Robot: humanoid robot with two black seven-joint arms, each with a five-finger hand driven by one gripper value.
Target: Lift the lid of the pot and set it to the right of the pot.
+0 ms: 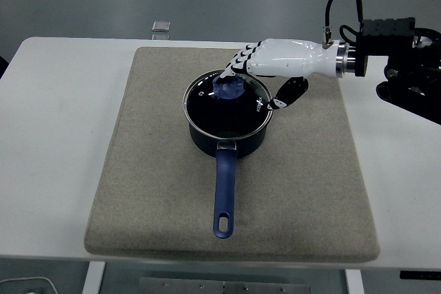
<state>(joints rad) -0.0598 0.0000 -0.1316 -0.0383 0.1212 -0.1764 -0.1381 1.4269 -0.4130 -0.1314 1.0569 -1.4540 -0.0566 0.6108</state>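
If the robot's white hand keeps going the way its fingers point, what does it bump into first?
Most likely the blue knob on the pot lid. The right hand points left with its fingertips right by the knob, though I can't tell from above whether they already touch it.
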